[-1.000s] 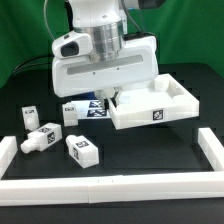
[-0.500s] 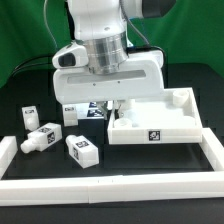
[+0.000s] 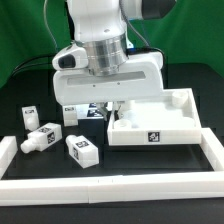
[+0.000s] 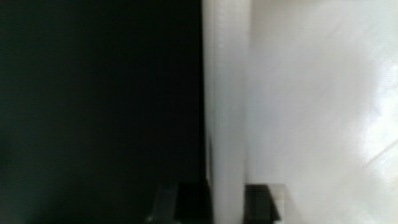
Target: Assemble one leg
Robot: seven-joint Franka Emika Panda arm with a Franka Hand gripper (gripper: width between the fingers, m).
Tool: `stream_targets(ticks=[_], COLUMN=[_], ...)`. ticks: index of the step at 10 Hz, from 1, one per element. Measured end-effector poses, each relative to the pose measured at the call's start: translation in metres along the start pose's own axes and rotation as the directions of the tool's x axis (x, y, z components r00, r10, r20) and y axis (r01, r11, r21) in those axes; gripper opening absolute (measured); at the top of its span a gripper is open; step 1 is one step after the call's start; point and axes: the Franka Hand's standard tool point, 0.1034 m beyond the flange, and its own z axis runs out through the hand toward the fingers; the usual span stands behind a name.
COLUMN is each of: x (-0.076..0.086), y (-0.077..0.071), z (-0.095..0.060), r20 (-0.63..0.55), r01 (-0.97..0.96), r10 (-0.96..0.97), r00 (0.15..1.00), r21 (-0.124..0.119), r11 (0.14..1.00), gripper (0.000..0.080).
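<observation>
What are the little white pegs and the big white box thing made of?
Each leg looks like hard white plastic. It is matte and chunky with clean edges, and its black-and-white tag stickers look like paper. The big white piece seems to be the same matte plastic, evenly white with crisp walls. It could be painted; I can't tell.

You see the arm's white wrist hanging over the tray, at the corner on the exterior view's left. There the gripper grips the tray's wall between its jaws. On the exterior view's left, note four legs lying apart on the black table. White rails border its front and both sides.
</observation>
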Motion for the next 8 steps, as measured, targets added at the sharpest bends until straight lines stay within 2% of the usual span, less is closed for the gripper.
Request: stream_targets(ticks=[3,4,8], x=[0.043,0.053,0.049], y=[-0.001,-0.001,-0.001], z=[0.01,0.013,0.015], r20=[-0.035,-0.045,-0.04], r01=[0.041,0.06,0.061], r10=[-0.041,-0.06,-0.061], r00=[0.999,0.997,0.997], r21=[0.003,0.008,0.008], r11=[0.999,0.998,0.998], gripper=[0.0055,0.0055,0.0055])
